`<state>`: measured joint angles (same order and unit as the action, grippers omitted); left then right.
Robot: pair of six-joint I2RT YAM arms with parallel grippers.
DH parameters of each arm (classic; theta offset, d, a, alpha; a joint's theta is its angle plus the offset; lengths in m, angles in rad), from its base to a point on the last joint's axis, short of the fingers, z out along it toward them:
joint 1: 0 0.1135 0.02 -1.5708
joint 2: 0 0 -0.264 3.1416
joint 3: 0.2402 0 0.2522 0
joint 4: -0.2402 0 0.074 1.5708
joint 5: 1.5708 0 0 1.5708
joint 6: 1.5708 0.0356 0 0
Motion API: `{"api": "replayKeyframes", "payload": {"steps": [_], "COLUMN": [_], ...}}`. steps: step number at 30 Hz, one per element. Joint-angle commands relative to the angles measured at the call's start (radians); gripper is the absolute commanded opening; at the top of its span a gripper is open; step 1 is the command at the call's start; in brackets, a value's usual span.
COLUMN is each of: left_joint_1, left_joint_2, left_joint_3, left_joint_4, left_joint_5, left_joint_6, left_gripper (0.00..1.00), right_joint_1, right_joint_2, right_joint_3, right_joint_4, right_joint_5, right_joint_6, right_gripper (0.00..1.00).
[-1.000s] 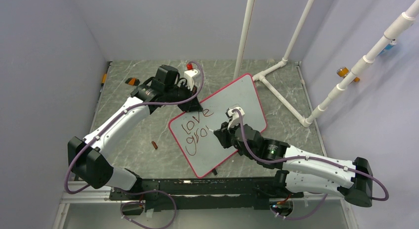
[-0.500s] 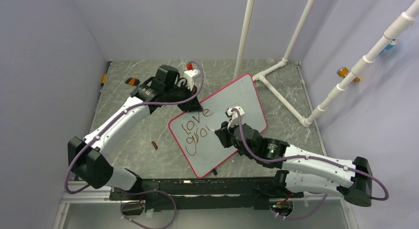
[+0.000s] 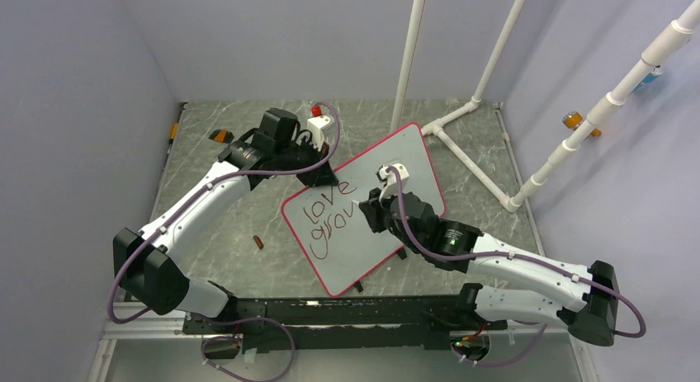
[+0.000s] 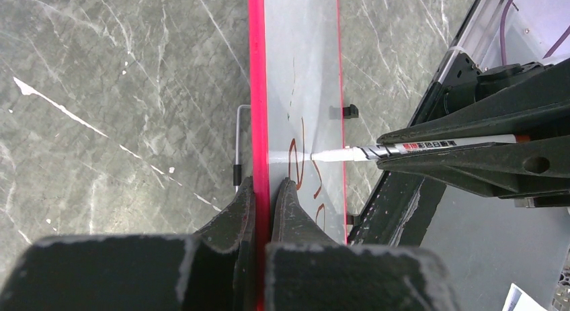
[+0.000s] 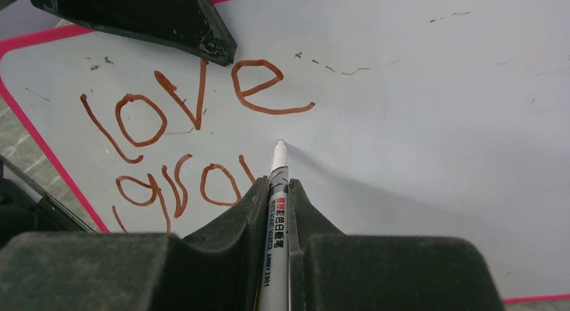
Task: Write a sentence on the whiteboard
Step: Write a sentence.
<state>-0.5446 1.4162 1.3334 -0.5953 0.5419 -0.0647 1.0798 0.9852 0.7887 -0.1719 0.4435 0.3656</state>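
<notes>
The whiteboard (image 3: 413, 163), white with a red-pink frame, is propped up at a tilt in the middle of the table. Dark red writing (image 3: 326, 213) on it reads "love" over "gro" plus a further stroke, which is clear in the right wrist view (image 5: 195, 103). My left gripper (image 3: 323, 177) is shut on the board's far-left edge, with its jaws on either side of the red frame (image 4: 256, 89). My right gripper (image 3: 371, 210) is shut on a white marker (image 5: 277, 210). The marker's tip (image 5: 279, 144) is at the board surface, just right of the last stroke.
A white pipe frame (image 3: 462, 118) stands at the back right beside the board. A small dark red cap (image 3: 259, 242) lies on the table left of the board. An orange object (image 3: 219, 135) sits at the back left. Black clips (image 3: 401, 253) are on the board's near edge.
My right gripper has moved up and toward the far side with the marker. The second line has gained a stroke after "gro". The left arm and the board have not moved.
</notes>
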Motion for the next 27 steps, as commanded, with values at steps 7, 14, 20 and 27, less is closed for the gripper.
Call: {"api": "replayKeyframes", "payload": {"steps": [7, 14, 20, 27], "left_joint_1": [0.004, 0.005, 0.004, 0.004], "left_joint_2": [-0.02, -0.017, -0.015, -0.017], "left_joint_3": [-0.003, -0.003, -0.002, -0.003], "left_joint_4": [0.045, 0.043, 0.045, 0.045], "left_joint_5": [-0.195, -0.197, -0.194, -0.195], "left_joint_6": [0.166, 0.166, 0.166, 0.166], "left_gripper": [0.0, 0.0, 0.0, 0.0], "right_joint_1": [-0.018, -0.017, -0.018, -0.018], "right_joint_2": [0.0, -0.047, -0.081, -0.07], "right_joint_3": [0.002, -0.078, -0.117, -0.089], "right_joint_4": [0.022, -0.003, -0.017, -0.028], "right_joint_5": [0.002, -0.005, -0.005, 0.023], "right_joint_6": [0.002, 0.062, 0.09, 0.075], "right_gripper": [0.0, 0.0, 0.0, 0.0]}}
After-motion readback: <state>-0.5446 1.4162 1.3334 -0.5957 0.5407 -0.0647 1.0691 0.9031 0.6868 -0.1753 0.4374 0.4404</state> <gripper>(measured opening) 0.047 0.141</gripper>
